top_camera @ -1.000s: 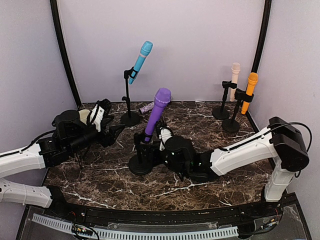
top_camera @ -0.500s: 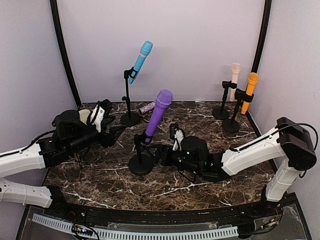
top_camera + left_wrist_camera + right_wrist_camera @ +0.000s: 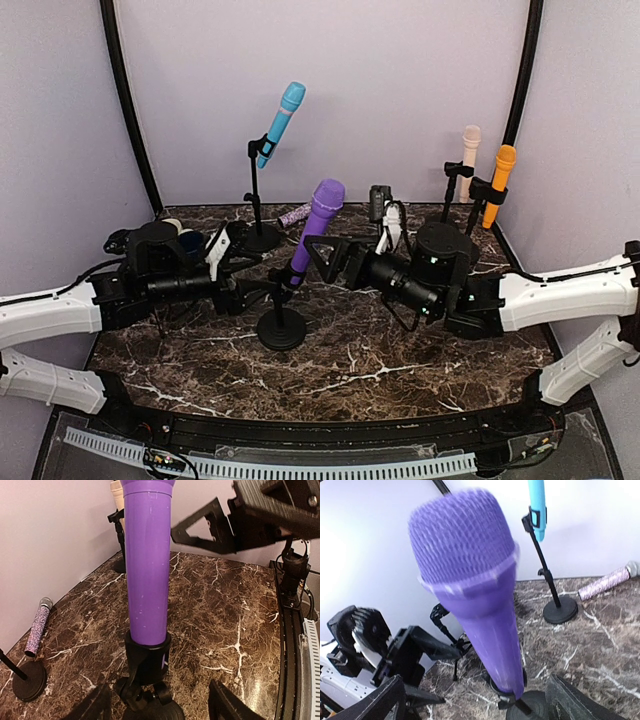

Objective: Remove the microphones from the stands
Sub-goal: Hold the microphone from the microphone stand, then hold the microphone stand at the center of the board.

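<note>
dark marbled table (image 3: 400, 370), lilac walls all round. your right claw (image 3: 322, 262) now has its jaws spread as wide as they go and grips nothing. a second ago it sat low by the stand's foot, half closed. it has since risen and drawn back to the height of the purple microphone (image 3: 311, 235), just to its right. in its wrist view the mesh head sits ahead between the fingers, untouched. your left claw (image 3: 252, 272) has come in from the left, jaws parted and empty, flanking the stand (image 3: 281, 328) below the clip (image 3: 147, 660). the microphone stays seated in that clip, so nothing is removed yet. you look set to brace low and pull high. no brand or writing reads, and a pale mark on the clip is too small to tell.
</note>
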Robot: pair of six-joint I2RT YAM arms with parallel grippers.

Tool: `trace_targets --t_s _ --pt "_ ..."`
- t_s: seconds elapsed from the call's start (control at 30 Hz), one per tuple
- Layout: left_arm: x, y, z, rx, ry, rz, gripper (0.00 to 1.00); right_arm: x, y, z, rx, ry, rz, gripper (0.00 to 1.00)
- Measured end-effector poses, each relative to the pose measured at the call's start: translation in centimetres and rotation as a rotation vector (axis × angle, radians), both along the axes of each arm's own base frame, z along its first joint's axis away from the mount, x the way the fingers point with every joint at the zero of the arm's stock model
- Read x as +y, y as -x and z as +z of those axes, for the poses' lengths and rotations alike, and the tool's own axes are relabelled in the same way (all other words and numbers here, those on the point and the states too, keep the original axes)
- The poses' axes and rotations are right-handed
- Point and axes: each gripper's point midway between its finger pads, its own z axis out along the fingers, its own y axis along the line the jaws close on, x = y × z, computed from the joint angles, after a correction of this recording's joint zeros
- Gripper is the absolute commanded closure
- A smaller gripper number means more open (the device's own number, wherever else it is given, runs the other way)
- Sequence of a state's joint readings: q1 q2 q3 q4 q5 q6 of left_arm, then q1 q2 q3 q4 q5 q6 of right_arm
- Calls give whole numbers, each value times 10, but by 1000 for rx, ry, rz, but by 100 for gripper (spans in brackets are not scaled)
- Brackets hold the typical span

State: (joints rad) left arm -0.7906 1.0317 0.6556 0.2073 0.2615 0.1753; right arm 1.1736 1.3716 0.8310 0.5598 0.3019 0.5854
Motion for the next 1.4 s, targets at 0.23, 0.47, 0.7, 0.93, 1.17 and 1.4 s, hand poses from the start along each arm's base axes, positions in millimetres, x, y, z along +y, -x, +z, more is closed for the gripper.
trace_targets --t_s 0.23,0.47,0.7,0.93,1.17,1.4 --pt "-4 0 -15 33 -34 -20 32 -1 -22 49 -87 31 -120 5" --pt "-4 0 -22 36 -59 -23 31 2 -46 49 -107 119 -194 27" --pt "-3 -6 -22 19 -82 1 31 6 -50 50 -124 168 -198 52" --pt "-4 -5 -24 17 -92 -5 30 11 -46 51 -153 171 -138 77" --pt "-12 -1 -20 44 -98 -58 33 11 -37 52 -186 157 -8 84" --pt "-17 1 -28 82 -120 -86 48 9 -37 50 -188 132 75 85"
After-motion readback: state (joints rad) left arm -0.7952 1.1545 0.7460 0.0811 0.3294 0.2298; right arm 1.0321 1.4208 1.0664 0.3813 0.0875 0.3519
